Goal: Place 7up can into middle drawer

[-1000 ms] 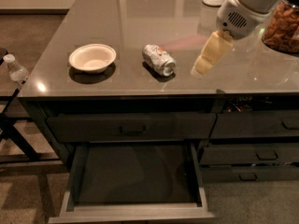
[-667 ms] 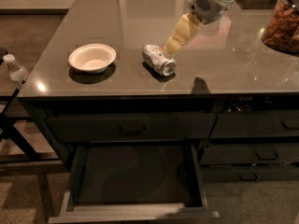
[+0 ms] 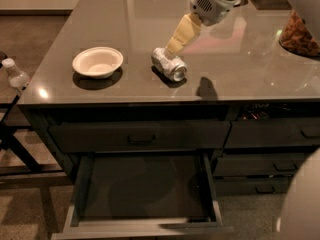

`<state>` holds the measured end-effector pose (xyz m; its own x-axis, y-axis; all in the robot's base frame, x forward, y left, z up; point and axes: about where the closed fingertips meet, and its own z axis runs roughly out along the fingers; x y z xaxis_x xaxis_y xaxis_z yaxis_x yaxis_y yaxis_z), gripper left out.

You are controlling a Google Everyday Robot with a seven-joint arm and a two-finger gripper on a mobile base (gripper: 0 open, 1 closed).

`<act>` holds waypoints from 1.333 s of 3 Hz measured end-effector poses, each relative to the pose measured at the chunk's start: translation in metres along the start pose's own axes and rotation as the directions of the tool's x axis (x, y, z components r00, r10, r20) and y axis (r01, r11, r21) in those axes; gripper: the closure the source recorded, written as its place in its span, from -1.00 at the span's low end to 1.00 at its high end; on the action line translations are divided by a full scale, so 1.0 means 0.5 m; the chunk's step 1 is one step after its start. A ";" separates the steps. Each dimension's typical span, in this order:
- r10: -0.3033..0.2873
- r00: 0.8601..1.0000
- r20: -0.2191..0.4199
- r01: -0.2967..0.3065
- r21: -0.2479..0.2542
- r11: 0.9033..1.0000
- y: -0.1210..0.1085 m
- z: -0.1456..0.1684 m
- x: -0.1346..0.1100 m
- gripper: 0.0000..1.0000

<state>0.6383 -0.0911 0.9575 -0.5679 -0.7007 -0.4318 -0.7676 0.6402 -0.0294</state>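
Note:
The 7up can (image 3: 169, 64) lies on its side on the grey counter (image 3: 240, 74), its shiny round end facing the front right. My gripper (image 3: 176, 43) comes down from the upper right, its cream fingers (image 3: 183, 32) just above the can's back end. The middle drawer (image 3: 142, 189) stands pulled open below the counter's front edge, its dark flat inside showing nothing in it. The can is on the counter, behind and above the drawer.
A cream round bowl (image 3: 97, 62) sits left of the can. A closed drawer front with a bar handle (image 3: 141, 138) is above the open one. Narrower drawers (image 3: 274, 134) are at the right. A jar of snacks (image 3: 299, 34) is at the far right. A plastic bottle (image 3: 15, 74) is at the left edge.
My gripper has moved left across the counter, from right of the can to just above its back end. The can, bowl and drawer have not moved.

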 end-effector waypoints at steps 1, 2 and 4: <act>0.008 0.999 -0.048 -0.009 -0.011 1.000 -0.009 0.071 -0.055 -1.00; 0.008 0.999 -0.051 -0.008 -0.013 1.000 -0.009 0.075 -0.057 -1.00; 0.067 0.992 -0.103 -0.070 -0.020 0.997 -0.033 0.164 -0.038 -1.00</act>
<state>0.6863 -0.0626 0.8925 -0.6458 -0.6849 -0.3374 -0.7320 0.6810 0.0186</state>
